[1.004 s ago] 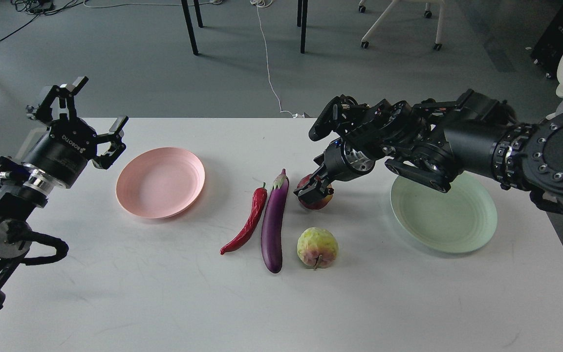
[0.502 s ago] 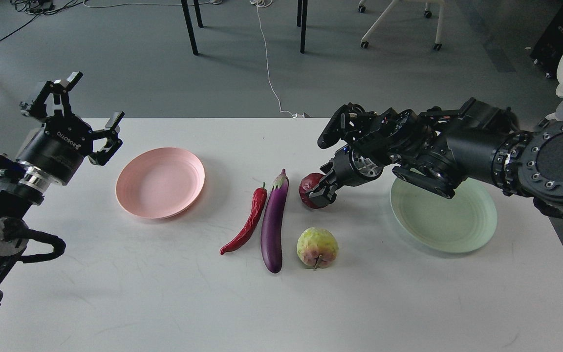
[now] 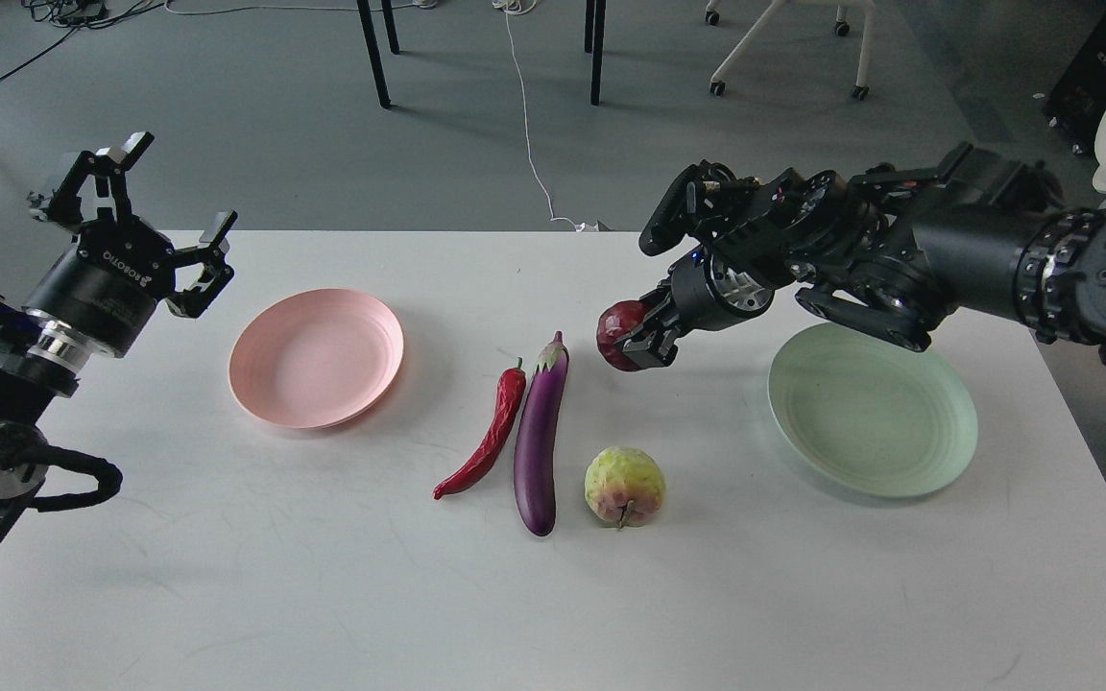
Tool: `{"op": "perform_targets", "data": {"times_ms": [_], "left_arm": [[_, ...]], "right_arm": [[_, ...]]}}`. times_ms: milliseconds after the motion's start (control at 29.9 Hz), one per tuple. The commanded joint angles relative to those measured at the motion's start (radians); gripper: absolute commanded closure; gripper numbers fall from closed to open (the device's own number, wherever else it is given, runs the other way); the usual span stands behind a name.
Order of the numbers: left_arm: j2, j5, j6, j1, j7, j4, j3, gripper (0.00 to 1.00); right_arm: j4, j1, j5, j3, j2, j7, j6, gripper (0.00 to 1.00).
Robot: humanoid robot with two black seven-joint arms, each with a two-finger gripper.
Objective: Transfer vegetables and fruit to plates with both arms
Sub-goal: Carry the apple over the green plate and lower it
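Gripped in the right gripper [image 3: 632, 338], the dark red pomegranate-like fruit [image 3: 616, 333] hung just above the white table [image 3: 323, 595], its fingers pinched on the fruit's right side and partly covering it. It sat between the eggplant [image 3: 539, 432] and the mint green plate [image 3: 875, 411], whose far rim the right arm's forearm hid. Bare tabletop lay between fruit and that plate, and a broad bare stretch ran along the near edge. Red chili [image 3: 486, 432] and eggplant lay side by side, almost touching, with the yellow-green fruit [image 3: 624, 486] just right of the eggplant's near end. At the table's far left corner the left gripper [image 3: 135, 216] was raised with fingers spread wide, holding nothing, beside the pink plate [image 3: 316, 357]. Its arm was cut off at the left edge.
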Motion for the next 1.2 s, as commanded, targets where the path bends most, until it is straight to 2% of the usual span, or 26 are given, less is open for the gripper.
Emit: {"op": "perform_targets", "data": {"times_ms": [0, 201, 301, 435, 569, 903, 937, 1138, 1171], "left_arm": [[0.001, 0.001, 0.000, 0.000, 0.000, -0.001, -0.003, 0.00], [-0.001, 0.001, 0.000, 0.015, 0.000, -0.047, -0.003, 0.00], [-0.004, 0.001, 0.000, 0.026, 0.000, -0.069, -0.003, 0.00], [-0.004, 0.002, 0.000, 0.043, -0.001, -0.086, -0.006, 0.00], [-0.001, 0.002, 0.000, 0.058, 0.000, -0.090, -0.029, 0.00], [0.027, 0.001, 0.000, 0.066, -0.001, -0.100, -0.040, 0.00], [0.028, 0.001, 0.000, 0.066, -0.001, -0.101, -0.042, 0.00], [0.034, 0.001, 0.000, 0.075, 0.000, -0.107, -0.048, 0.00], [0.034, 0.001, 0.000, 0.078, 0.000, -0.107, -0.048, 0.00]], "right_arm": [[0.125, 0.052, -0.013, 0.007, -0.189, 0.000, 0.001, 0.64], [0.242, 0.029, -0.088, 0.005, -0.528, 0.000, 0.001, 0.63], [0.242, -0.054, -0.104, 0.008, -0.606, 0.000, -0.009, 0.63], [0.237, -0.127, -0.104, 0.014, -0.640, 0.000, -0.095, 0.63], [0.220, -0.178, -0.104, 0.055, -0.642, 0.000, -0.124, 0.62], [0.088, -0.272, -0.102, 0.105, -0.554, 0.000, -0.181, 0.57], [0.082, -0.275, -0.102, 0.105, -0.550, 0.000, -0.183, 0.53], [0.085, -0.282, -0.090, 0.105, -0.548, 0.000, -0.183, 0.08], [0.088, -0.282, -0.088, 0.108, -0.551, 0.000, -0.183, 0.04]]}}
